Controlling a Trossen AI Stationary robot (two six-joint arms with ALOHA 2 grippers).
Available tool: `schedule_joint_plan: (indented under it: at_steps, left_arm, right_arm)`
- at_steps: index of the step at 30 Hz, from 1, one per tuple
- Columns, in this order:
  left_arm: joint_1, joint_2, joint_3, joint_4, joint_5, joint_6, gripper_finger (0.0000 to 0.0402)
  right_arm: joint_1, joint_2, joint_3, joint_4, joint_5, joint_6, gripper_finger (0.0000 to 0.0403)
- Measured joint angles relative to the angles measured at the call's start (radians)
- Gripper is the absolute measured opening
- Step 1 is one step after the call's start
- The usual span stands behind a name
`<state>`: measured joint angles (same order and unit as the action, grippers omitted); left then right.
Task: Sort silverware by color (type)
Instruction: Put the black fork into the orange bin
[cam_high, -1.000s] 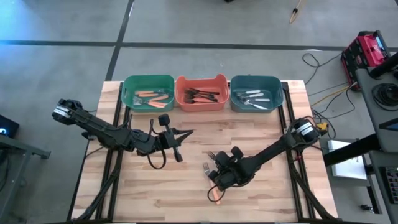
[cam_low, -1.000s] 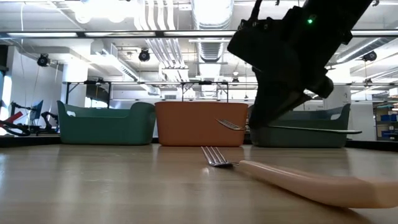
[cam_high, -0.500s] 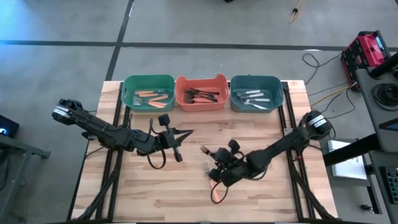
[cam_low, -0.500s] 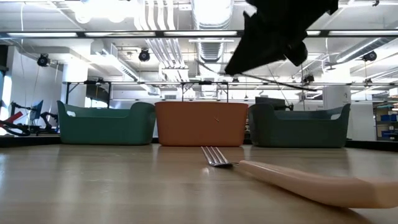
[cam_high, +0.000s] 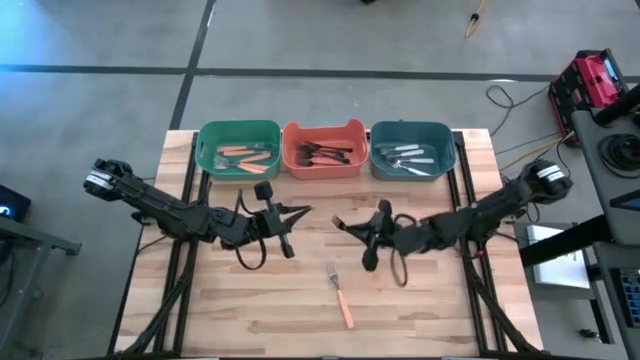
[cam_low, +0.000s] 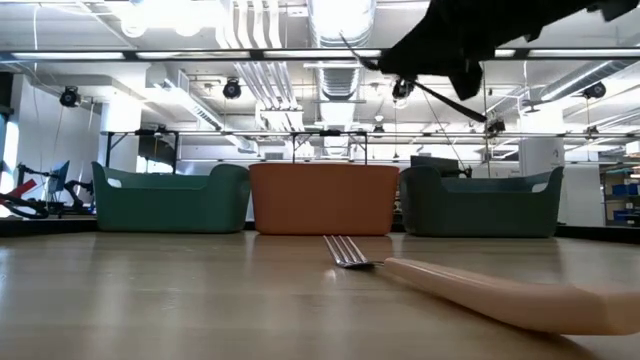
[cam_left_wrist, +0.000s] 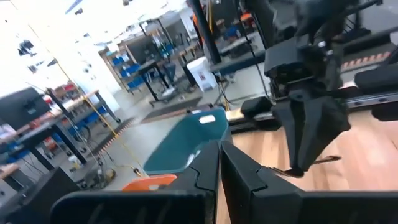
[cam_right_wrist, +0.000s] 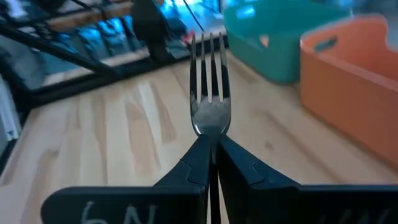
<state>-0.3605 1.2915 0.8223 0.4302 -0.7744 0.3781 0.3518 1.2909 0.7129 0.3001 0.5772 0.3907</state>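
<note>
Your bins (cam_high: 322, 166) are mostly filled; right gripper (cam_high: 350, 227) clamps a fork (cam_right_wrist: 210, 93), left gripper (cam_high: 300, 213) is closed empty, and an orange fork (cam_high: 340, 293) remains.

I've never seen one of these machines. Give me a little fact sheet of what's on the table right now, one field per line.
Table: wooden top
Green bin: orange-handled forks
Orange bin: dark-handled forks
Blue bin: pale-handled forks
Loose fork: orange handle, lying on the table near its front edge
Right gripper: shut on a fork, lifted above the table, tines pointing left
Left gripper: shut, empty, waiting left of centre
</note>
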Motion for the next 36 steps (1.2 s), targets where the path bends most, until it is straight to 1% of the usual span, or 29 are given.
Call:
schedule_joint_plan:
  at_steps: [5, 7, 9, 11, 16, 21, 25, 31, 33, 36]
  left_arm:
    - [0.024, 0.0, 0.0, 0.123, 0.007, 0.123, 0.0]
    - [0.036, 0.0, 0.0, 0.202, 0.007, 0.17, 0.0]
    - [0.049, 0.0, 0.0, 0.262, 0.006, 0.193, 0.0]
    - [0.059, 0.0, 0.0, 0.296, 0.006, 0.2, 0.0]
    - [0.064, 0.0, 0.0, 0.347, 0.007, 0.2, 0.0]
    - [0.063, 0.0, 0.0, 0.398, 0.007, 0.169, 0.0]
    - [0.063, 0.0, 0.0, 0.4, 0.007, 0.119, 0.0]
    - [0.069, 0.0, 0.0, 0.401, 0.007, 0.103, 0.0]
    - [0.08, 0.0, 0.0, 0.406, 0.007, 0.09, 0.0]
    - [0.105, 0.0, 0.0, 0.409, 0.007, 0.069, 0.0]
  right_arm:
    - [-0.103, -0.071, -0.06, 0.133, -0.13, -0.162, 0.0012]
    - [-0.147, -0.079, -0.075, 0.176, -0.191, -0.215, 0.0012]
    - [-0.184, -0.079, -0.082, 0.226, -0.276, -0.258, 0.0012]
    - [-0.204, -0.075, -0.083, 0.258, -0.327, -0.278, 0.0012]
    - [-0.196, -0.07, -0.086, 0.284, -0.354, -0.364, 0.0012]
    - [-0.192, -0.07, -0.112, 0.404, -0.428, -0.42, 0.0012]
    - [-0.193, -0.07, -0.175, 0.525, -0.47, -0.455, 0.0012]
    - [-0.201, -0.071, -0.288, 0.761, -0.48, -0.486, 0.0012]
    - [-0.218, -0.072, -0.3, 0.796, -0.481, -0.49, 0.0012]
    - [-0.261, -0.072, -0.296, 0.797, -0.481, -0.494, 0.0012]
